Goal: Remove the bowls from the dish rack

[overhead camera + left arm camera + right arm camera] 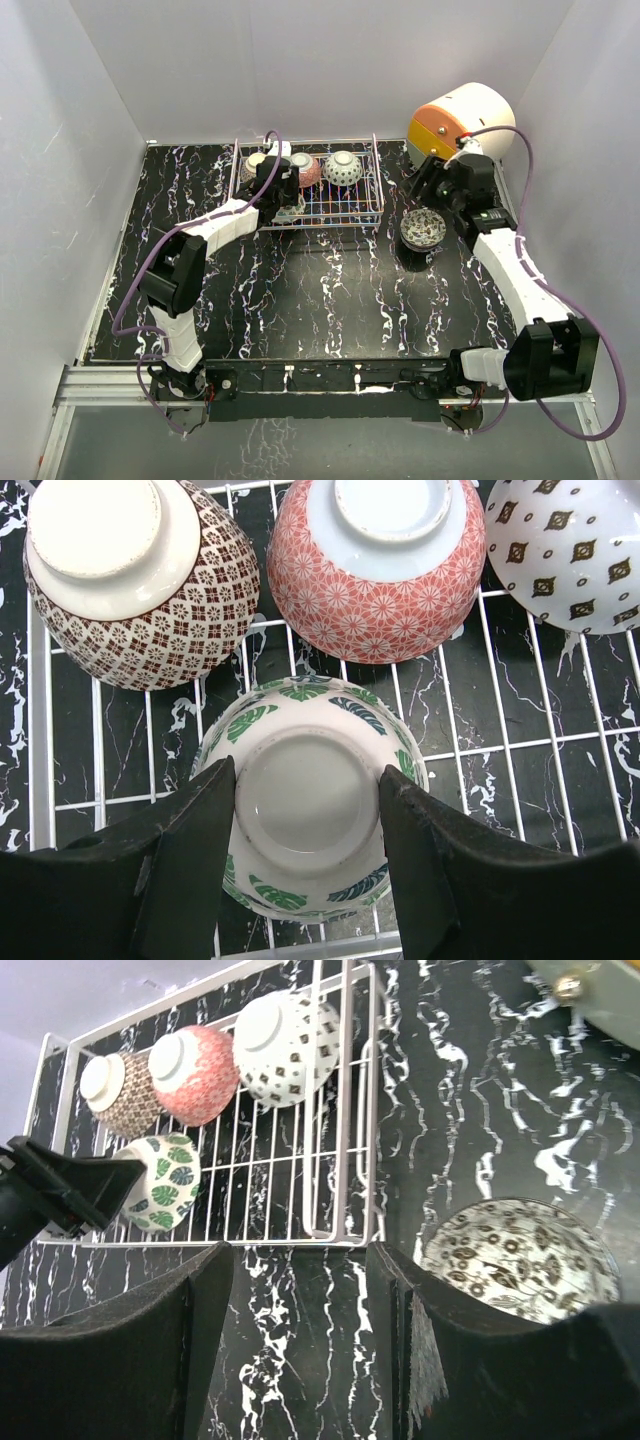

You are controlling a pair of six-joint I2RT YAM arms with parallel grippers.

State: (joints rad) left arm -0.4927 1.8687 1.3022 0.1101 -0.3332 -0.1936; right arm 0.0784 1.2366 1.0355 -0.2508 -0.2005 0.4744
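The wire dish rack stands at the back middle of the table. It holds four upside-down bowls. In the left wrist view, a brown-white bowl, a pink-red bowl and a white bowl with dark diamonds stand in the back row. A green-leaf bowl sits in front. My left gripper is closed around its pale foot ring, and the bowl rests on the rack floor. My right gripper is open and empty above the table. In front of it, a grey-patterned bowl stands upright.
A big white cylinder with an orange-yellow face lies at the back right, just behind the right arm. The grey-patterned bowl stands just right of the rack's corner. White walls enclose the table on three sides.
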